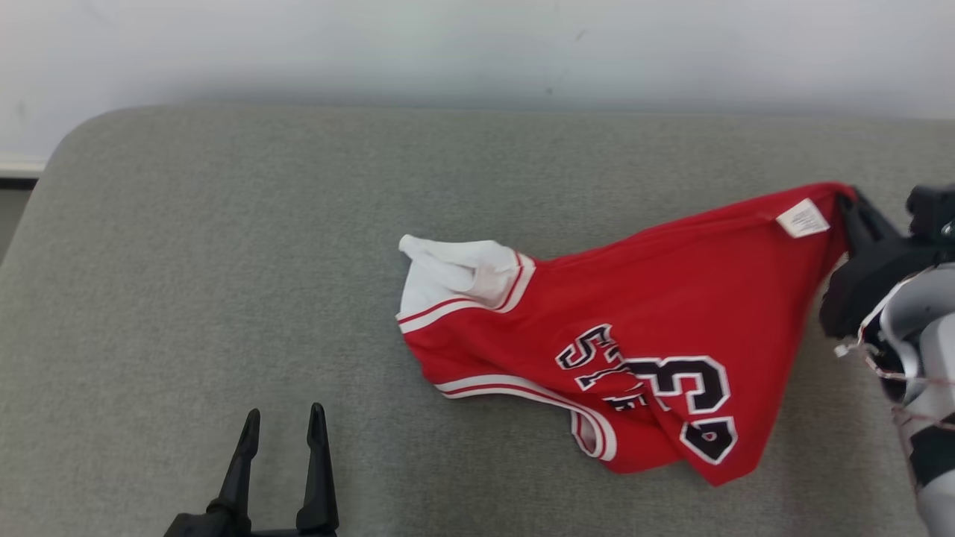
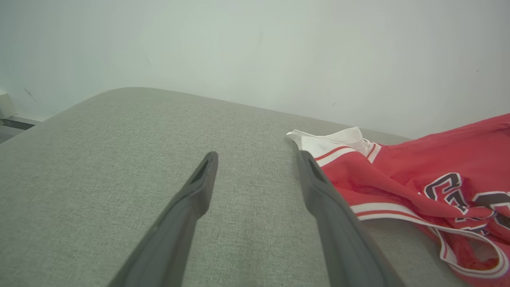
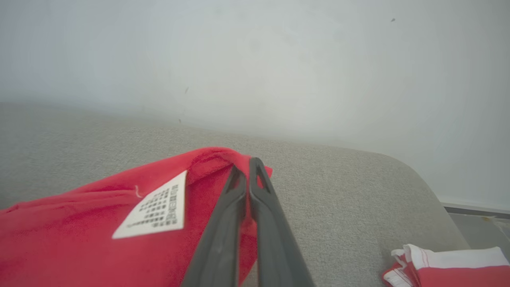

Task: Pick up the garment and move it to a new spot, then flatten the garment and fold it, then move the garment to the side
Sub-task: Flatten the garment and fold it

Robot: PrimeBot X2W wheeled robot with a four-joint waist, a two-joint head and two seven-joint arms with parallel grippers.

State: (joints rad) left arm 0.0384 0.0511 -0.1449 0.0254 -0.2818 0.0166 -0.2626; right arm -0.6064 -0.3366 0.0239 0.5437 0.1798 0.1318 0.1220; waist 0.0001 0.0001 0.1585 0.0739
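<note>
The garment (image 1: 634, 350), a red jersey with white trim and black lettering, lies crumpled on the right half of the grey padded surface (image 1: 224, 261). Its white-banded end points left and its far right corner is drawn up into a peak. In the head view the right gripper (image 1: 847, 200) meets that peak just beside a white label (image 1: 803, 218), but this view does not make the grip itself plain. The right wrist view settles it: the two dark fingers (image 3: 223, 239) are pressed together with the red hem pinched between them, and the printed label (image 3: 155, 209) sits just left of them. That view also catches a bit of red cloth with white edging (image 3: 446, 265) at its lower right corner; I cannot tell whether it belongs to the same jersey.

The left gripper (image 1: 285, 412) sits at the near left, well apart from the garment. The left wrist view shows its fingers (image 2: 191, 203) spread wide over bare grey fabric, holding nothing, with the jersey's white end (image 2: 338, 139) beyond the right-hand finger.
</note>
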